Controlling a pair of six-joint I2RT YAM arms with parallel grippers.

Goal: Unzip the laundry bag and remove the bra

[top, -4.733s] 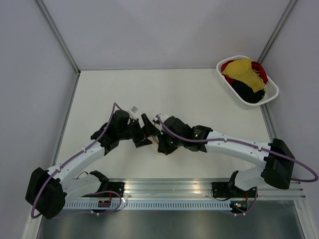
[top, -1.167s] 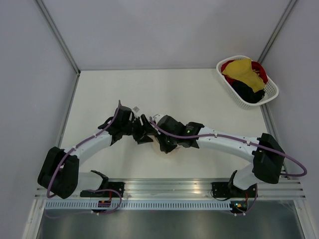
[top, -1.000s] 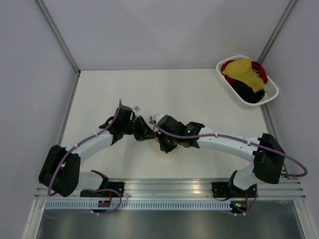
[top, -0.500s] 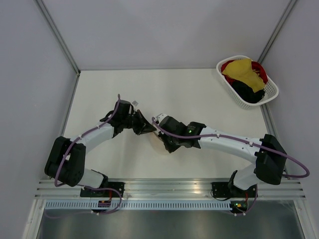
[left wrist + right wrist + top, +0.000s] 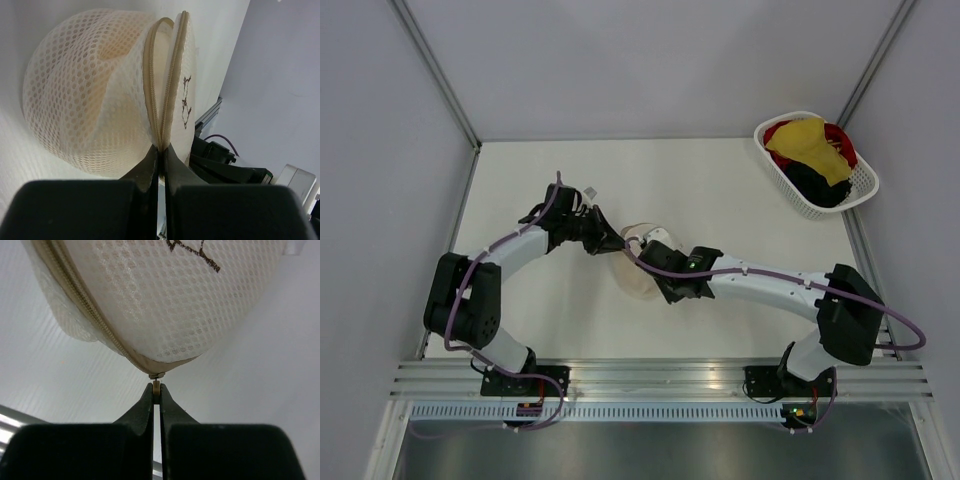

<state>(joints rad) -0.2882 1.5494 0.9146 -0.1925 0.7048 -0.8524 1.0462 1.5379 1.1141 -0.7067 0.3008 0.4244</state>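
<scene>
Left end effector swung outward, clenched on soft, light bag rim; pull pinched by right end effector.

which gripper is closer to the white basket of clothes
Right. The right gripper pinches the laundry bag on the side facing the basket; the left gripper pinches its opposite side, farther from the basket.

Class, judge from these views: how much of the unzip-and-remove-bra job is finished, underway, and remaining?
Done: the zip shows a gap partway round the laundry bag. In hand: left tool pinches the bag below that gap; right tool pinches the zip pull. Left: finish opening, then take out the bra, a peach shape behind the mesh.
</scene>
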